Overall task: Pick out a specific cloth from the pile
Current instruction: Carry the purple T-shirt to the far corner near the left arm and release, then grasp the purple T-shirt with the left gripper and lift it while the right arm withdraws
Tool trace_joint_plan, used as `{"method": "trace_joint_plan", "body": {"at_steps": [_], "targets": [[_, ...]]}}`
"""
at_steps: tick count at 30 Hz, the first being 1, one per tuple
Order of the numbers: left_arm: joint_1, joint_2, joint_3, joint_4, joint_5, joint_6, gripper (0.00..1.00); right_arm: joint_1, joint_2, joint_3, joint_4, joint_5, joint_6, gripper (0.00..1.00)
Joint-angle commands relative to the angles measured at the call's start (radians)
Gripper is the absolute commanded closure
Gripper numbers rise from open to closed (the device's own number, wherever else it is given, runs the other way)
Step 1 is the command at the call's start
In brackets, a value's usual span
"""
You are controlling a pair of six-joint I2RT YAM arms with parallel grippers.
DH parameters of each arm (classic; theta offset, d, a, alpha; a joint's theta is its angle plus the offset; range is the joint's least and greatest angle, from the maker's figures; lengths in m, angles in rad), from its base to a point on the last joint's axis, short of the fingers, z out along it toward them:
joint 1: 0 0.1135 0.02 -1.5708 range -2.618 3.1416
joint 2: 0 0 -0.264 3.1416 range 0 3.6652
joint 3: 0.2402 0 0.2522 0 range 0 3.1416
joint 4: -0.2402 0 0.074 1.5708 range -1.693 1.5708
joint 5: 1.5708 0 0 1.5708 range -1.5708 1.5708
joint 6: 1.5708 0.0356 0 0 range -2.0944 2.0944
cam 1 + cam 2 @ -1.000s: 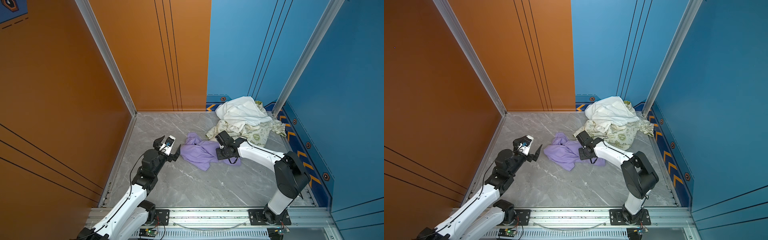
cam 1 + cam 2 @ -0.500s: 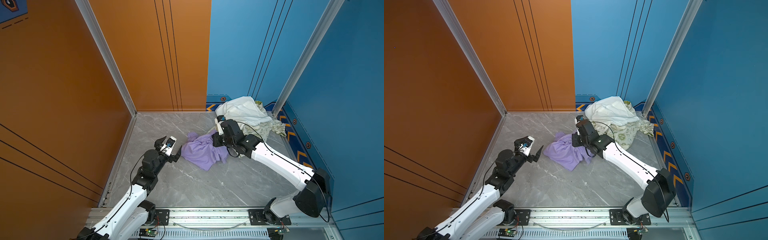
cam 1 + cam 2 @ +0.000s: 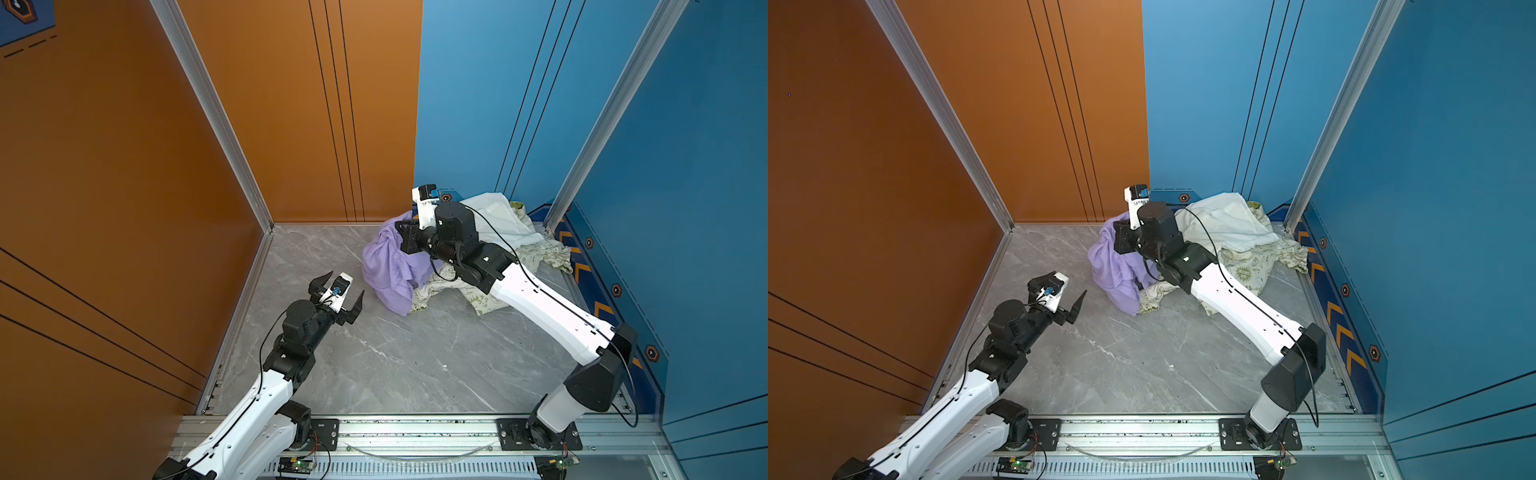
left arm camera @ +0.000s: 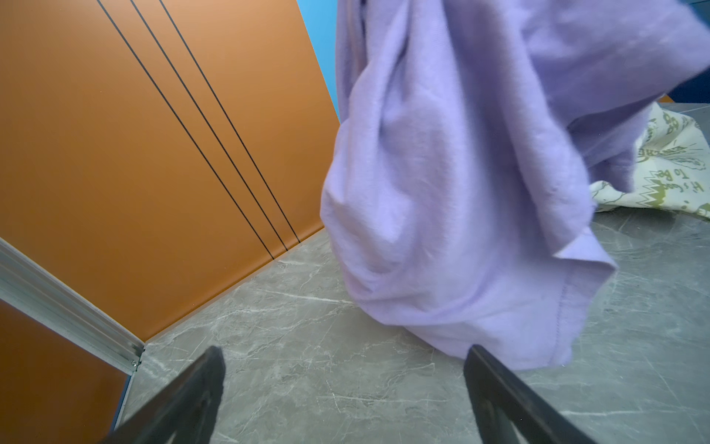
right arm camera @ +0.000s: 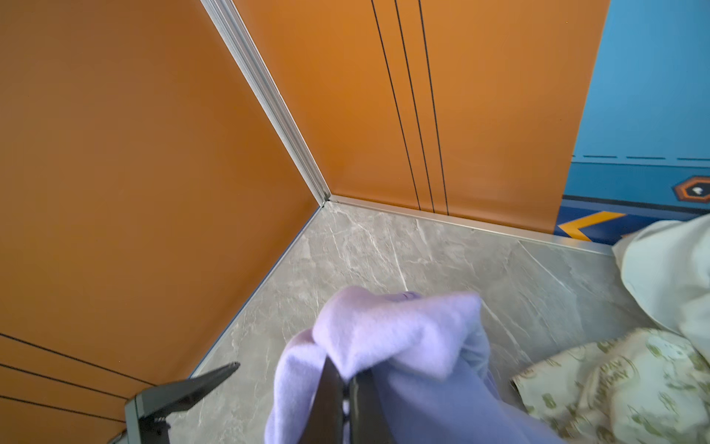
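The cloth (image 3: 388, 266) (image 3: 1115, 266) is a lilac-purple shirt hanging in folds, its lower hem touching the grey floor. My right gripper (image 3: 401, 237) (image 3: 1119, 242) is raised above the floor, shut on the cloth's top bunch; the right wrist view shows its jaws (image 5: 345, 374) pinching the lilac fabric (image 5: 403, 326). The pile lies behind it: a white shirt (image 3: 498, 216) (image 3: 1225, 220) on a cream doodle-print cloth (image 3: 536, 253) (image 3: 1258, 262). My left gripper (image 3: 344, 286) (image 3: 1063, 286) (image 4: 344, 350) stands open and empty, low, just left of the hanging cloth (image 4: 461, 192). Lettering shows on the cream cloth.
Orange walls (image 3: 124, 166) close the left and back left; blue walls (image 3: 685, 187) close the back right and right. An aluminium post (image 3: 216, 124) marks the far left corner. A metal rail (image 3: 415, 432) runs along the front. A corner of the cream cloth (image 4: 668, 165) lies beside the lilac hem.
The right arm has risen and swung toward the back, lifting the lilac cloth from flat on the floor to hanging. The left gripper has barely moved.
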State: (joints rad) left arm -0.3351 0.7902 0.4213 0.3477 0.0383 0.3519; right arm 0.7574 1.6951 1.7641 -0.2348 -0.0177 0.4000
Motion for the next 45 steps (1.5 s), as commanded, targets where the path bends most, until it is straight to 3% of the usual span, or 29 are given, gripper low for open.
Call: {"method": "trace_joint_plan", "body": {"at_steps": [1, 7, 12, 14, 18, 22, 24, 32, 40, 42, 45], "targets": [[-0.012, -0.024, -0.018, 0.019, -0.057, 0.017, 0.02, 0.012, 0.118, 0.179, 0.053, -0.033, 0.015, 1.00], [-0.014, -0.054, -0.033, 0.038, -0.136, 0.034, 0.02, 0.023, 0.419, 0.600, 0.003, -0.082, 0.053, 1.00], [-0.014, -0.073, -0.041, 0.049, -0.189, 0.047, 0.02, 0.033, 0.564, 0.678, -0.018, -0.124, 0.121, 0.98], [-0.015, -0.077, -0.045, 0.055, -0.211, 0.048, 0.02, 0.036, 0.602, 0.677, -0.073, -0.181, 0.129, 0.92], [-0.013, -0.078, -0.047, 0.062, -0.267, 0.041, 0.02, 0.040, 0.628, 0.657, -0.256, -0.260, 0.058, 0.59], [-0.012, -0.074, -0.042, 0.061, -0.301, 0.006, 0.02, 0.028, 0.515, 0.482, -0.291, -0.205, -0.018, 0.36], [-0.009, -0.071, -0.033, 0.050, -0.326, -0.025, 0.02, 0.015, 0.450, 0.403, -0.290, -0.166, -0.045, 0.31], [0.042, 0.040, 0.113, -0.192, -0.343, -0.212, 0.02, -0.082, 0.152, 0.092, -0.208, -0.109, -0.057, 0.24], [0.174, 0.335, 0.259, -0.288, -0.171, -0.428, 0.00, -0.111, -0.187, -0.255, -0.075, -0.043, -0.116, 0.06], [0.194, 0.416, 0.318, -0.339, -0.157, -0.491, 0.04, -0.119, -0.263, -0.314, -0.071, -0.021, -0.138, 0.00], [0.195, 0.520, 0.426, -0.424, -0.171, -0.563, 0.07, -0.140, -0.365, -0.398, -0.064, 0.005, -0.163, 0.00]]}}
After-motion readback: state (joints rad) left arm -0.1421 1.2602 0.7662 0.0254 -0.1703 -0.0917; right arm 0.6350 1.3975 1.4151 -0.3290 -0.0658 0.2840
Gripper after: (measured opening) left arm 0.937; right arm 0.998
